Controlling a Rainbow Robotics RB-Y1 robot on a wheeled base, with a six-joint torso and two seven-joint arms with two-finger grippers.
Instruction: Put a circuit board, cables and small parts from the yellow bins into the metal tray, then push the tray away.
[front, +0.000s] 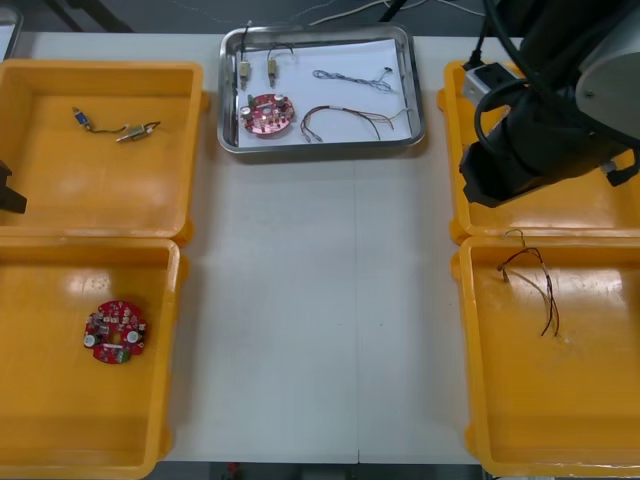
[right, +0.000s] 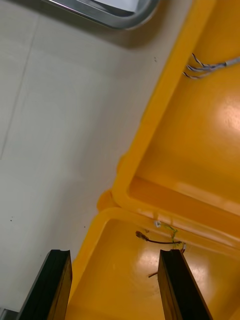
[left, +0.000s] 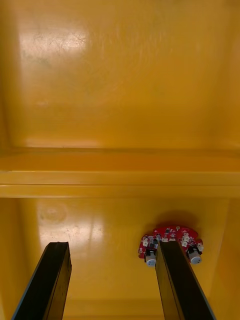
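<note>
My right arm (front: 540, 130) bends in from the far right, wrist angled downward. Its right gripper (right: 115, 255) holds nothing, black fingers spread wide. My left gripper (left: 112, 247) points down, equally wide apart and empty.

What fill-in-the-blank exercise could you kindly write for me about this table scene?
1. The shiny metal tray, which holds a round red circuit board, is ____ inside.
2. A second round red circuit board lies in the near yellow bin on the robot's ____ side.
3. The left gripper and the right gripper are both ____, with nothing between their fingers.

Missing words: white; left; open.
</note>
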